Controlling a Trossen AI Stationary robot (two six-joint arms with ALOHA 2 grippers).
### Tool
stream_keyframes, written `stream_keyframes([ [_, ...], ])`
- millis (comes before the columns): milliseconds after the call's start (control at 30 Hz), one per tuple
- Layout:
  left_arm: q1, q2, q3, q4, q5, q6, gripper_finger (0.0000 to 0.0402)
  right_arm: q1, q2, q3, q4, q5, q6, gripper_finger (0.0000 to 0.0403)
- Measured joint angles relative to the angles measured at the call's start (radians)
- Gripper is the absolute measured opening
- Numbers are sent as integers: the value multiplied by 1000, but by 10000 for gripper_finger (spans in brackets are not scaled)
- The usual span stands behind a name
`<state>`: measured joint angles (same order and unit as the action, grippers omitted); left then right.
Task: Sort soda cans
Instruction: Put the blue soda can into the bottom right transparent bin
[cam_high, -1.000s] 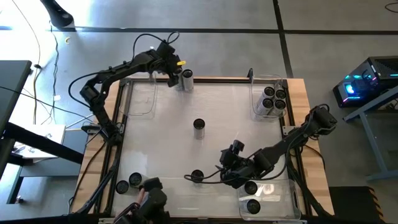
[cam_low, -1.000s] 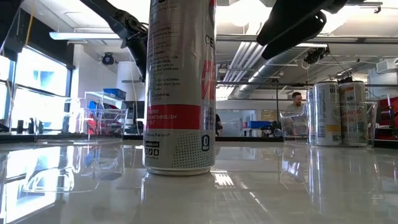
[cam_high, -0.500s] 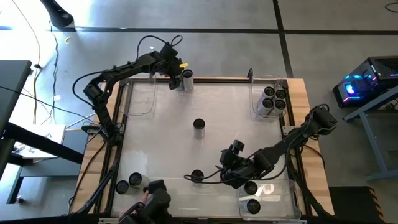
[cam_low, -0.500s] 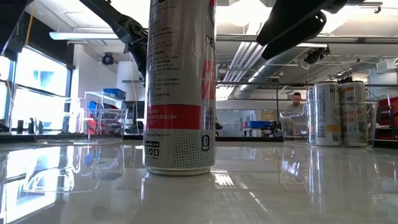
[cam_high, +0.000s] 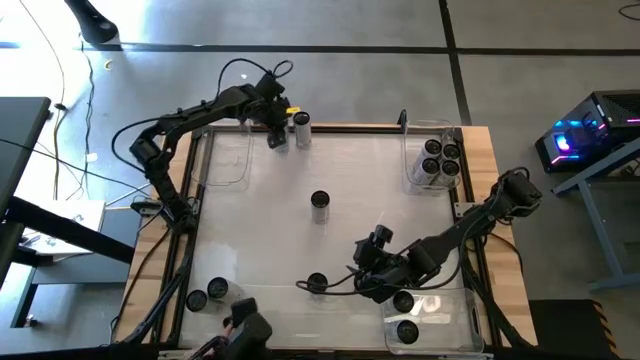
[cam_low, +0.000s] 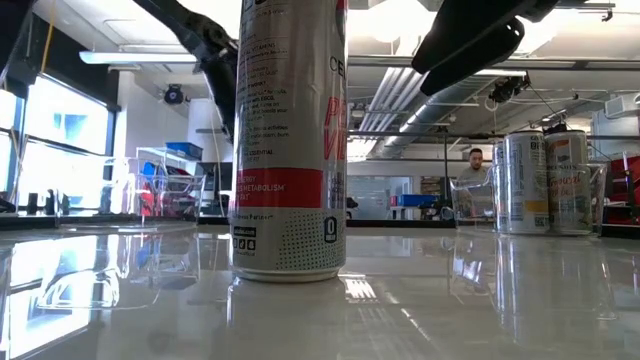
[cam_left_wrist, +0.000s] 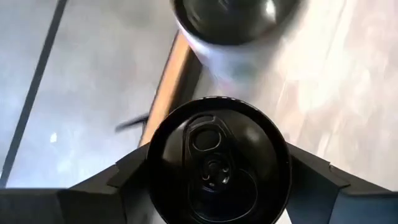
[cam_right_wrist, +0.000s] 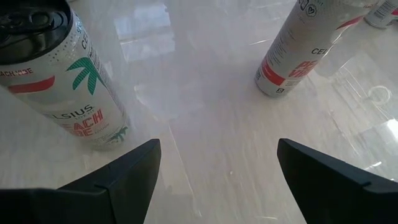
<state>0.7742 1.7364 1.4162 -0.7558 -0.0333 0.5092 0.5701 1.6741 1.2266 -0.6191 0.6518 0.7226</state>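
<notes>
Small silver soda cans with dark tops stand about the table. My left gripper (cam_high: 276, 130) is at the far edge, shut on one can (cam_left_wrist: 217, 168), with a second can (cam_high: 301, 128) standing just to its right. My right gripper (cam_right_wrist: 217, 168) hovers open near the near-right clear bin (cam_high: 440, 335); one can (cam_right_wrist: 56, 74) and another can (cam_right_wrist: 305, 43) stand ahead of it, untouched. Single cans stand upright on their bases at the table's middle (cam_high: 320, 202) and near the near edge (cam_high: 317, 284). My left gripper holds the can by its upper side wall, just below the dark top (cam_left_wrist: 217, 124). The can is pinched between the two fingers (cam_left_wrist: 127, 177), one on either side. They come from above, pointing down, and the can is upright. Whether its base is off the table is hidden.
Several cans stand in the far-right clear bin (cam_high: 410, 178), two in the near-right bin. A clear bin (cam_high: 225, 160) lies at the far left. Two cans (cam_high: 205, 295) stand at the near-left corner. A dark object (cam_high: 248, 335) shows at the near edge.
My left gripper has moved a little toward the table's near edge with its can, drawing it away from the neighbouring can, which stayed where it was. The dark object at the near edge has drawn back toward me.
</notes>
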Motion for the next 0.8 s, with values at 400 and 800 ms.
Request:
stream_keyframes([
  [400,-235,-438,2,-300,-221,-428,258,0,0,0,2,38,-24,318],
  [800,-355,-707,2,-715,-514,-882,258,44,0,0,3,108,-75,318],
])
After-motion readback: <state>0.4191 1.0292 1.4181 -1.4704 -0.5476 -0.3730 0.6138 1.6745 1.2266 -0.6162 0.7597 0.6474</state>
